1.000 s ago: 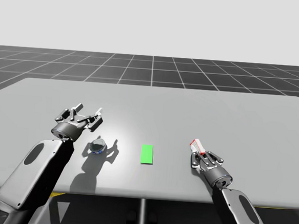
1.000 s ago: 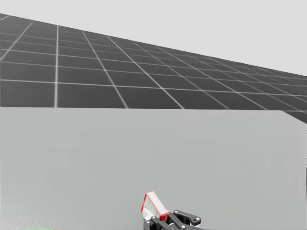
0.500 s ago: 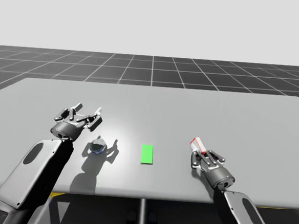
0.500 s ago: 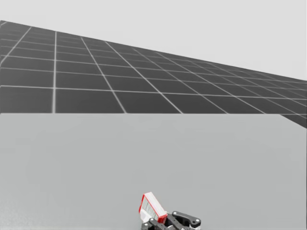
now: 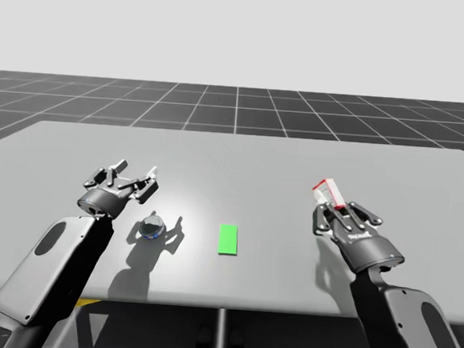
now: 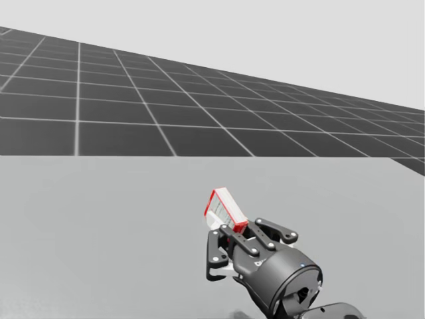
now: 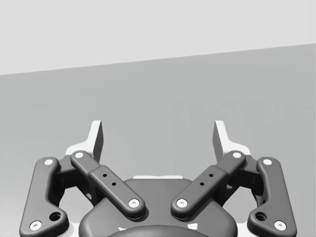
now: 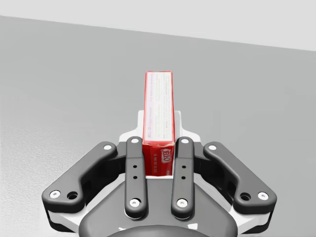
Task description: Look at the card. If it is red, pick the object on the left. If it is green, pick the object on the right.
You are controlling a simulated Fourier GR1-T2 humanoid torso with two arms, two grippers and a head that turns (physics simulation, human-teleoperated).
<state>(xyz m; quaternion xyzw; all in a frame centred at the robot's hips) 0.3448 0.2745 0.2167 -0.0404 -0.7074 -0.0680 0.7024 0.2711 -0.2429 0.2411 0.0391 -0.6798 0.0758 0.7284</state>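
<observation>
High view: over the table (image 5: 241, 159), my left gripper (image 5: 136, 179) gapes wide, holding nothing. My right gripper (image 5: 333, 215) has its 2 fingers pressed on the red box (image 5: 326, 192), which seems lifted off the surface, right of the green card (image 5: 227, 239). A steady squeeze and a straight rise would suit the tilted box.

— What do you have to count here?
— You have one green card (image 5: 227, 239), one red and white box (image 5: 327, 193) and one small shiny round object (image 5: 152, 228).
— And the rig?
— You have two grippers, the left gripper (image 7: 158, 129) and the right gripper (image 8: 159, 142), on two arms. There is one table (image 5: 241, 155).
</observation>
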